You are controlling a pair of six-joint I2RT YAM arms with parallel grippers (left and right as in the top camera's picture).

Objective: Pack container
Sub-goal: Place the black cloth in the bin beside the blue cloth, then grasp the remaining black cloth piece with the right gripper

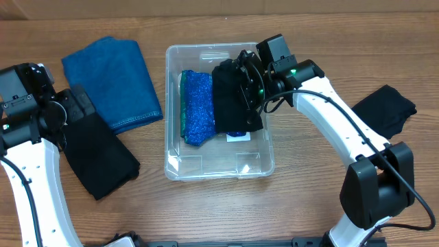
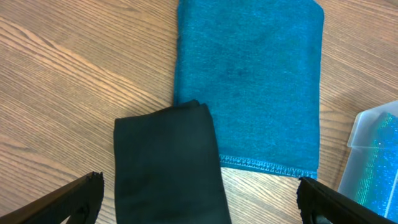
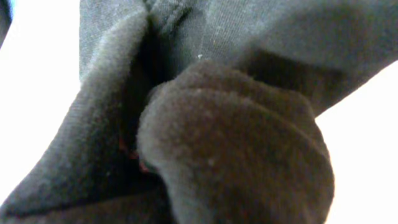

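Observation:
The clear plastic container (image 1: 218, 167) stands mid-table with a sparkly blue cloth (image 1: 199, 106) inside at its left; its corner shows in the left wrist view (image 2: 373, 149). My right gripper (image 1: 248, 86) is over the container, shut on a black cloth (image 1: 233, 96) that hangs into the bin. In the right wrist view the bunched black cloth (image 3: 205, 124) fills the frame and hides the fingers. My left gripper (image 2: 199, 199) is open above a folded black cloth (image 2: 168, 168), also in the overhead view (image 1: 99, 154).
A folded teal towel (image 1: 113, 79) lies left of the container and shows in the left wrist view (image 2: 249, 81). Another black cloth (image 1: 385, 110) lies at the right. A white label (image 1: 239, 136) shows on the container's bottom.

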